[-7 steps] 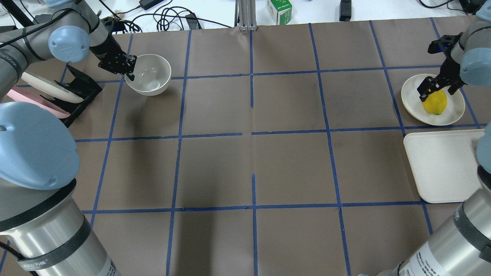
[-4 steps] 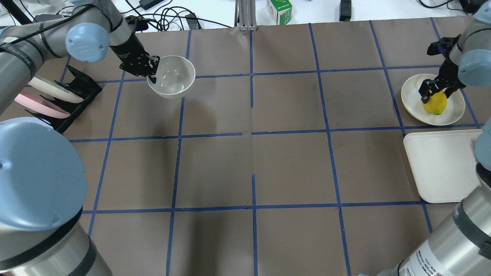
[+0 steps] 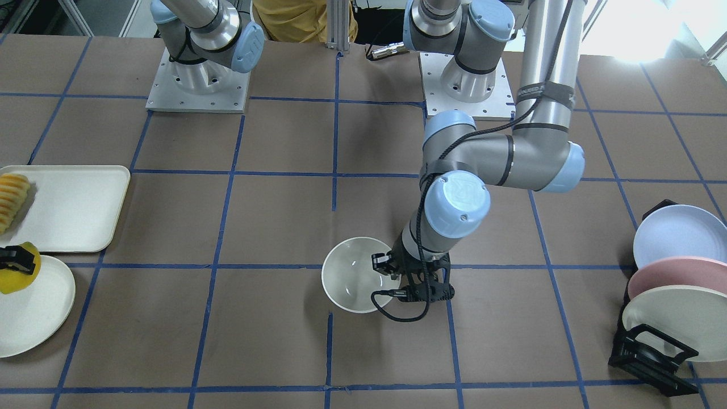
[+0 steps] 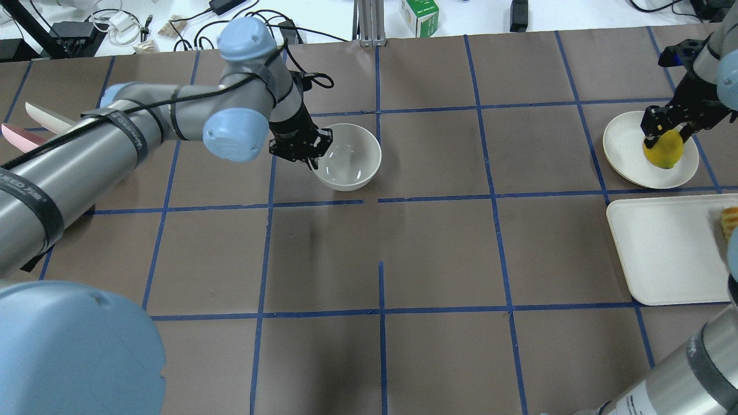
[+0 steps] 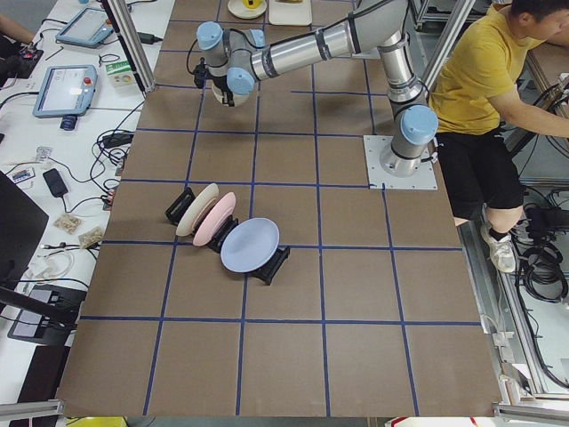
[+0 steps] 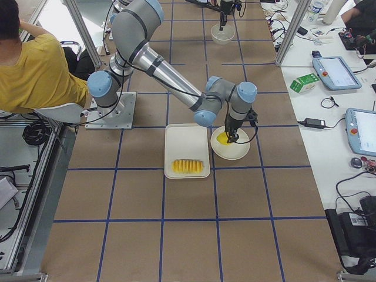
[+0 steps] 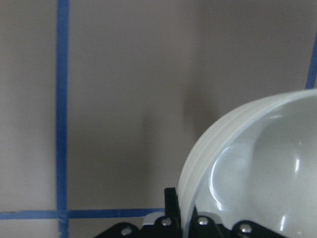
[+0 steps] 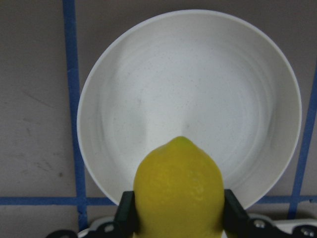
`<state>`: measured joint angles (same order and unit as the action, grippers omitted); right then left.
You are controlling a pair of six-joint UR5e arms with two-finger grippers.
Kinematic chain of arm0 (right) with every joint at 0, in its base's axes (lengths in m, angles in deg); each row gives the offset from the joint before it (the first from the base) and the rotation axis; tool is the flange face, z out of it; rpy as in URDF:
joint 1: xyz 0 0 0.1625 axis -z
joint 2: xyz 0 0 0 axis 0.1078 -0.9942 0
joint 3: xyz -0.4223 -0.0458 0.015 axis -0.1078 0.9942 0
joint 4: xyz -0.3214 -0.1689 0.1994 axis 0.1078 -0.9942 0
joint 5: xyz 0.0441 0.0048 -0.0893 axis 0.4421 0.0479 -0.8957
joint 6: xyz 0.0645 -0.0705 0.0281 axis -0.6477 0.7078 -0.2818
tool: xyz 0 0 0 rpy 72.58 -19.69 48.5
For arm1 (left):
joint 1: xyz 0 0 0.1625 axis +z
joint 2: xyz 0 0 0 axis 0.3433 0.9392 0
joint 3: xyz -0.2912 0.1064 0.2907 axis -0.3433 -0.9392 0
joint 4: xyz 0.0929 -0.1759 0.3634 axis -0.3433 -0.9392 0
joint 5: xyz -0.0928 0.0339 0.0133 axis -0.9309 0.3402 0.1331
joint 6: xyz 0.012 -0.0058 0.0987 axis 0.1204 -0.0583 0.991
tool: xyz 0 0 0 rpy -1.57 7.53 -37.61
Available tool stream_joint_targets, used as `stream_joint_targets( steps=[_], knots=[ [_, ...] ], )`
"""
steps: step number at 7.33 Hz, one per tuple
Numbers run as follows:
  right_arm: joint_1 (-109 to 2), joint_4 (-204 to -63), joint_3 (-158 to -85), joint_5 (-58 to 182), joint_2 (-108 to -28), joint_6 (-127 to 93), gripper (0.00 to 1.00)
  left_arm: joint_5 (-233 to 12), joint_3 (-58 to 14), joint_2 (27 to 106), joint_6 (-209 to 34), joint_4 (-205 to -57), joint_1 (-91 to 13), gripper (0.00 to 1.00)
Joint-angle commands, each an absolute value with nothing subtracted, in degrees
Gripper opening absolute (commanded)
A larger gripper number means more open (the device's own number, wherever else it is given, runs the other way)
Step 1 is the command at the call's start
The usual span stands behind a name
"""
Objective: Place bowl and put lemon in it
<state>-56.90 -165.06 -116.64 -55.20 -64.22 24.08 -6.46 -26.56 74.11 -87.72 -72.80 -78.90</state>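
The off-white bowl (image 4: 351, 158) hangs from my left gripper (image 4: 315, 157), which is shut on its near-left rim, just left of the table's middle line. It seems to be held slightly above the paper. In the left wrist view the bowl (image 7: 257, 163) fills the lower right. The yellow lemon (image 4: 663, 151) is clamped in my right gripper (image 4: 666, 135) over the flat cream plate (image 4: 625, 144) at the far right. The right wrist view shows the lemon (image 8: 178, 183) between both fingers (image 8: 126, 213), raised above the plate (image 8: 188, 84).
A cream tray (image 4: 663, 248) with a ridged bread roll lies beside the plate. A black rack with pastel plates (image 3: 670, 284) stands at the table's left end. A green box (image 4: 420, 14) and cables lie beyond the far edge. Brown paper with a blue tape grid covers the table.
My left arm has carried the bowl from beside the plate rack to the right, to near the table's middle. My right gripper, shut on the lemon, has shifted slightly over the plate.
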Motion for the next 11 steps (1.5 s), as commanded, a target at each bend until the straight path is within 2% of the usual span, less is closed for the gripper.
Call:
stream_joint_targets(
  steps=[1, 4, 5, 6, 7, 8, 10, 11],
  knots=[
    [-58.40, -151.24, -117.21, -50.60, -73.97, 17.23, 0.00, -6.09, -32.21, 72.42, -93.96, -67.81, -82.56, 0.00],
    [-71.62, -149.06, -116.69, -44.71, -75.85, 1.45, 0.00, -4.68, -31.86, 71.97, -94.33, -68.34, -84.86, 0.00],
    [-77.16, -150.28, -116.69, -45.22, -75.76, -4.34, 0.00, -4.94, -31.69, 72.50, -94.33, -67.73, -84.78, 0.42],
    [-80.26, -152.04, -116.77, -45.31, -75.59, -7.71, 0.00, -5.64, -31.51, 71.98, -94.33, -67.63, -83.91, 0.78],
    [-81.08, -152.14, -116.86, -44.88, -75.50, -8.00, 0.00, -5.21, -30.29, 71.02, -93.46, -68.24, -83.20, 0.91],
    [-82.04, -152.66, -116.86, -44.26, -75.41, -8.09, 0.00, -4.86, -27.06, 69.01, -93.36, -73.64, -81.11, 0.99],
    [-88.25, -158.08, -116.86, -43.82, -73.49, -10.45, 0.00, -1.45, -16.97, 63.57, -84.54, -95.66, -76.89, 1.00],
    [-91.95, -162.64, -116.86, -43.90, -71.74, -15.34, 0.00, 1.53, -16.05, 60.58, -77.61, -100.37, -75.65, 1.00]
  ],
)
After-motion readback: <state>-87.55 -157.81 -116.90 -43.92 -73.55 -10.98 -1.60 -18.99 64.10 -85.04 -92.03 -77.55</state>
